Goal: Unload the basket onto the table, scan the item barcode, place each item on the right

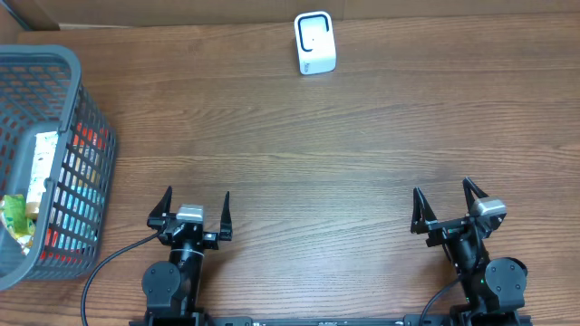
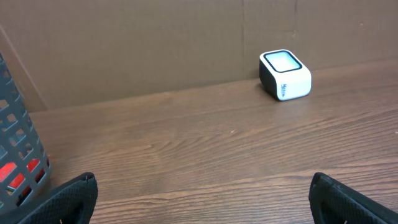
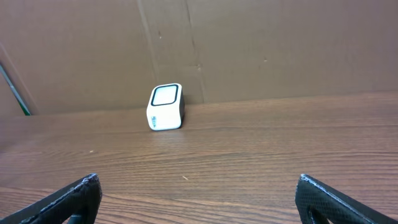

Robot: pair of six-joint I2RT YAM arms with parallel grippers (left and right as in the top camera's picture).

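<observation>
A: What does the black left robot arm [image 1: 172, 281] look like?
B: Round joints, a small grey box [image 1: 189, 214], two pointy black fingers [image 1: 166, 206]. A thin black cable [image 1: 100, 267] curls out. The black right arm [image 1: 494, 276] matches.

White scanner [image 1: 314, 43], grey lattice basket [image 1: 41, 52] — green packet [image 1: 16, 217] inside — on brown wood-grain table [image 1: 317, 154].
</observation>
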